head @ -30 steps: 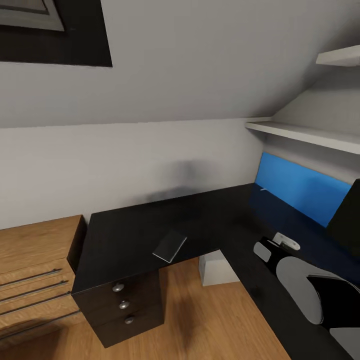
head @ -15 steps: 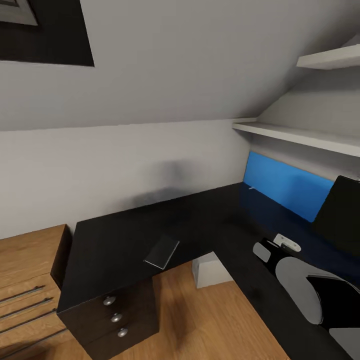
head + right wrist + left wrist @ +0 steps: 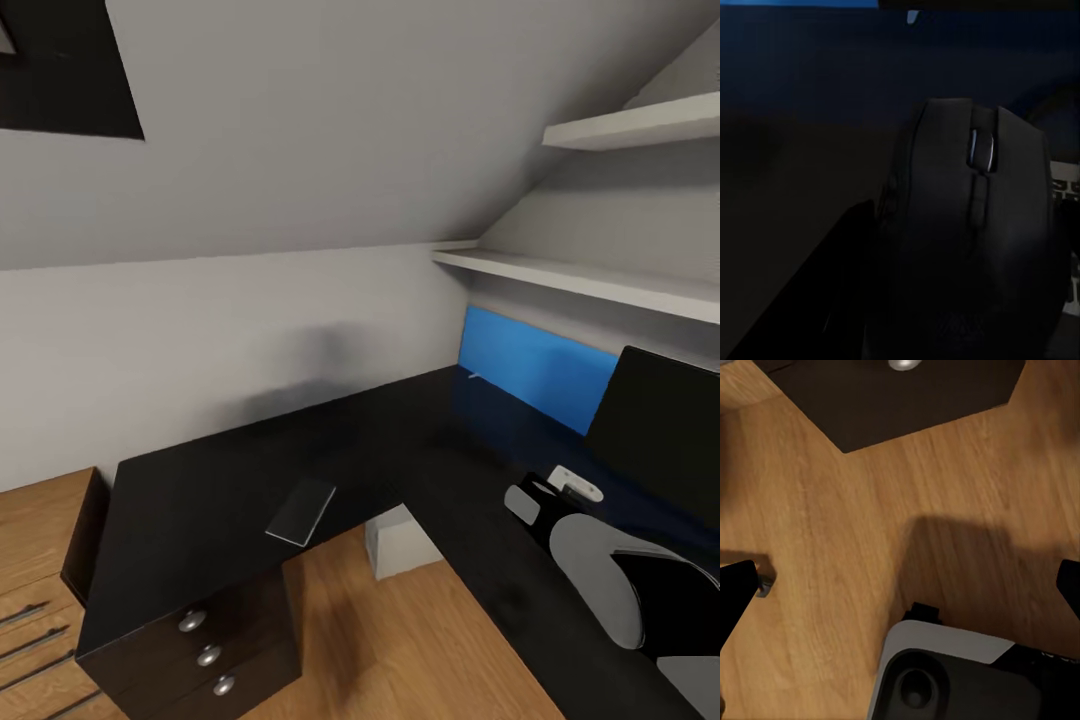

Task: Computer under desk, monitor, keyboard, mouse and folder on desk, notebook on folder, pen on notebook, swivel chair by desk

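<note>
The black L-shaped desk runs along the wall and turns toward me on the right. A thin dark notebook lies near its front edge. The monitor stands at the right before the blue back panel. A small white pen lies at the far corner. The white computer sits on the floor under the desk. My right gripper hovers over the desk's right wing, shut on the black mouse. My left gripper is open over the wood floor.
A black drawer unit hangs under the desk's left end, beside a low wooden cabinet. Two white shelves project from the right wall under the sloped ceiling. My own base stands on the floor below the left gripper.
The camera has swung to the right, so the desk and cabinet have slid left and more of the monitor has come into view. My right arm keeps its pose.
</note>
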Controlling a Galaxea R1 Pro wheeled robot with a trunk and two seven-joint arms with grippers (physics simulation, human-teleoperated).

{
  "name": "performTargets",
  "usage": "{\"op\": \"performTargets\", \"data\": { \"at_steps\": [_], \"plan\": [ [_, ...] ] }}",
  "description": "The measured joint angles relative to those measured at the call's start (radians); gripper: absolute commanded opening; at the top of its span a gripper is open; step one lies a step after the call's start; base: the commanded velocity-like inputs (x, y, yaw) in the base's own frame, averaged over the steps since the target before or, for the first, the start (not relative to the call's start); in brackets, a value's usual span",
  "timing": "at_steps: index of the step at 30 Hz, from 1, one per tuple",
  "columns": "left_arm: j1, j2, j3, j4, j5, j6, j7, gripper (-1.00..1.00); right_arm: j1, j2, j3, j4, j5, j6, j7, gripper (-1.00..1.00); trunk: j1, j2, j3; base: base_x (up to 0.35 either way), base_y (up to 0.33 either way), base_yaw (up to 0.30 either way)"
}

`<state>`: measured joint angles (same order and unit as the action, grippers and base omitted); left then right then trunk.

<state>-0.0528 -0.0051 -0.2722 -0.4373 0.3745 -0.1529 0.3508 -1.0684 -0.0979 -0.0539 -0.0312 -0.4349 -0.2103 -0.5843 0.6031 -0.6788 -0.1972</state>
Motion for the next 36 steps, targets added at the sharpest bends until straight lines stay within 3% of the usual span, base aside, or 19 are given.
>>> {"op": "performTargets", "data": {
  "at_steps": [4,5,6,8,16,28,30,32,34,35,36],
  "plan": [
    [0.0,0.0,0.0,-0.003,-0.001,-0.013,0.0,1.0,0.0,0.001,0.001,0.0,0.0,-0.001,0.001,-1.0,0.0,0.0,0.001,0.0,0.0,-0.009],
    [0.0,0.0,0.0,-0.003,-0.001,-0.03,0.0,1.0,0.0,0.001,0.001,-0.001,0.0,0.0,0.001,-1.0,0.0,0.0,0.001,0.204,-0.153,0.0],
    [0.0,0.0,0.0,-0.004,0.001,-0.089,0.0,1.0,0.0,-0.001,0.0,0.0,0.0,0.0,0.003,-1.0,0.0,0.0,0.001,0.217,-0.162,0.0],
    [0.0,0.0,0.0,-0.004,0.001,-0.097,0.0,1.0,0.0,-0.002,-0.001,0.0,0.0,-0.001,0.005,-1.0,0.0,0.0,0.001,0.241,-0.205,0.0],
    [0.0,0.0,-0.039,-0.004,0.002,-0.104,0.002,1.0,0.001,-0.008,0.001,0.0,0.0,0.002,0.008,-1.0,0.0,0.0,0.001,0.065,-0.083,0.0],
    [0.0,0.0,-0.043,-0.019,0.002,-0.106,-0.002,1.0,0.001,-0.021,-0.001,0.002,-0.002,0.01,0.009,-1.0,0.0,0.0,0.001,0.001,-0.001,0.0],
    [0.0,0.001,-0.04,-0.069,0.004,-0.105,0.001,1.0,0.001,-0.022,-0.001,0.001,-0.012,0.034,0.011,-1.0,0.0,0.0,0.001,0.0,0.0,0.0],
    [0.0,0.003,-0.033,-0.155,0.007,-0.104,0.003,1.0,0.001,-0.022,-0.002,-0.001,-0.079,0.087,0.03,-1.0,0.008,-0.014,-0.005,0.0,0.0,0.0],
    [0.001,0.006,-0.032,-0.211,0.009,-0.102,0.004,1.0,0.001,-0.022,-0.001,-0.002,-0.09,0.092,0.032,-1.0,0.015,-0.028,-0.011,0.0,0.0,0.0],
    [0.002,0.012,-0.032,-0.285,0.009,-0.098,0.005,1.0,0.001,-0.022,0.0,-0.002,-0.094,0.093,0.033,-1.0,0.019,-0.035,-0.014,0.0,0.0,0.0],
    [0.088,0.041,-0.031,-0.481,0.011,-0.049,0.006,1.0,0.001,-0.021,0.0,-0.003,-0.097,0.092,0.033,-1.0,0.023,-0.042,-0.018,0.0,0.0,0.0]
  ]
}}
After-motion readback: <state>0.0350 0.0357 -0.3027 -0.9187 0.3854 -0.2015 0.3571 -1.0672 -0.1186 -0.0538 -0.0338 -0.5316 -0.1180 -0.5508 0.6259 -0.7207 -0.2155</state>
